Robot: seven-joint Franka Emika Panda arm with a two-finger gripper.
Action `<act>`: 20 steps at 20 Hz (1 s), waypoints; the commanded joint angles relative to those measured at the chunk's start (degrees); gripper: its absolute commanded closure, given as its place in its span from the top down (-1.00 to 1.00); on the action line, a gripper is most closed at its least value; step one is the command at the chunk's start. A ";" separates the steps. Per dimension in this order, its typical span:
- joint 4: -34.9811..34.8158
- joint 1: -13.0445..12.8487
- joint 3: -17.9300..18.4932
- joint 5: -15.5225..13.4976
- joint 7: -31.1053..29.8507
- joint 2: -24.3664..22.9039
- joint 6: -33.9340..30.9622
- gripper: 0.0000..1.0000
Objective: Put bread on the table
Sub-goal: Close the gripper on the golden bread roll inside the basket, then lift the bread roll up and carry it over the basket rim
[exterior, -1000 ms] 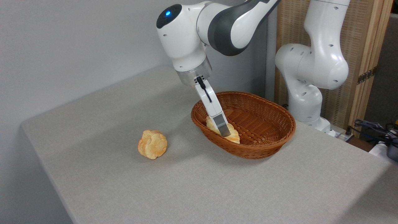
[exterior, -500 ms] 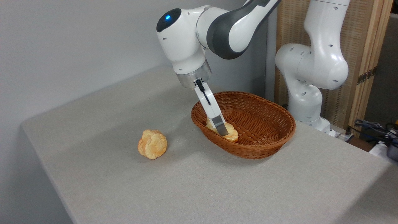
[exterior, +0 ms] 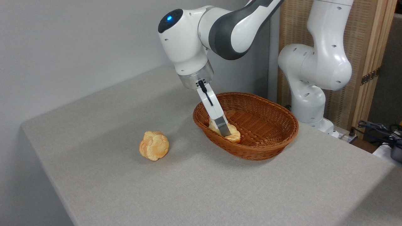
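End effector (exterior: pixel 225 132) reaching onto the bread (exterior: pixel 232 133) inside the basket (exterior: pixel 267 142).
Finger spacing is reading unclear; a shallow hold is risking the loaf snagging the rim before reaching the tabletop (exterior: pixel 220 188).

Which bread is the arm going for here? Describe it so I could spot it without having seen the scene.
Start at the brown oval wicker basket on the right half of the table. The bread lies inside it against the near-left wall, with the pincer down on it. It is a long, pale, braided loaf, unlike the small round golden bun sitting alone on the cloth to the left.
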 commanded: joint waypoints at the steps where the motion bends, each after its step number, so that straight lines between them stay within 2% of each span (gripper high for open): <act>1: -0.69 -0.59 0.53 -0.25 1.59 -0.65 -1.86 -0.88; 7: 0.36 -0.59 0.62 -0.25 2.56 -1.10 -4.14 -0.88; 18: 10.02 -0.50 1.24 -1.22 3.53 -1.36 -12.41 -0.87; 20: 12.22 -0.59 3.07 -1.31 3.53 -1.36 -12.41 -0.87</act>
